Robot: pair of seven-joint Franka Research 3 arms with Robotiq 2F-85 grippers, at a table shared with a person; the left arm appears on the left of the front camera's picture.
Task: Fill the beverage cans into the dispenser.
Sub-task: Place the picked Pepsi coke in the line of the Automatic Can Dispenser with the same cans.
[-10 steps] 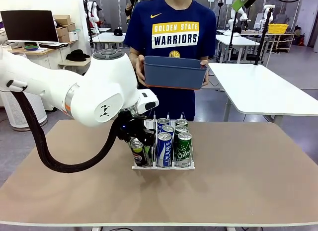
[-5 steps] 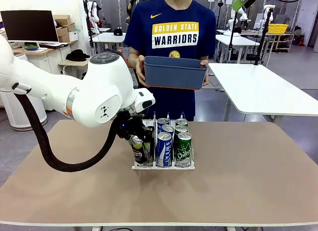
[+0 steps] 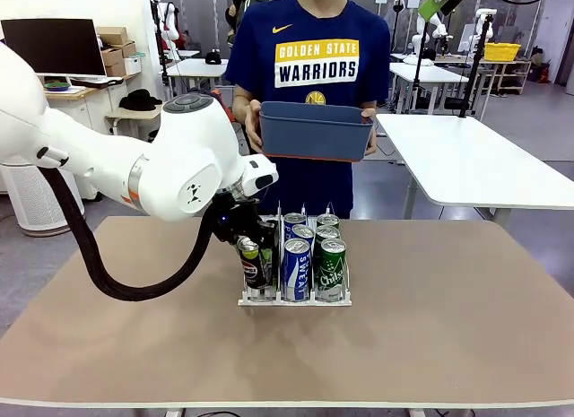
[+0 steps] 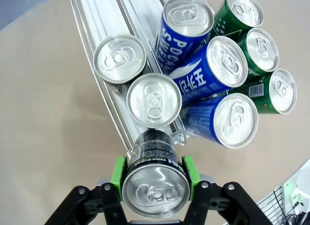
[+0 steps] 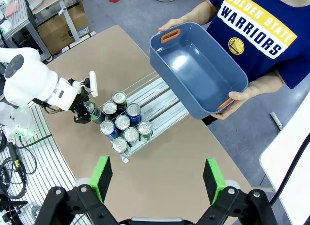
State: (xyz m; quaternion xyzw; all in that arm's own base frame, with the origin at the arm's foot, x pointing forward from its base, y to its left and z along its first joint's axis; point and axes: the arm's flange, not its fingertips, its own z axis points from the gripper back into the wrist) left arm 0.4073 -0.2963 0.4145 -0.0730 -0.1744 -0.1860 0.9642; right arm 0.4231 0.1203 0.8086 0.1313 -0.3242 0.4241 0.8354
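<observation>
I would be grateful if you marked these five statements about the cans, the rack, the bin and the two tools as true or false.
1. The left tool grips a black slim drink can. True.
2. The right tool is shut on a green can. False: it is open, holding nothing, high above the table.
3. The blue-grey plastic bin rests on the table. False: the person holds it up in both hands.
4. The clear wire-divided rack holds blue cans and green cans. True.
5. The bin is full of cans. False: it is empty.
</observation>
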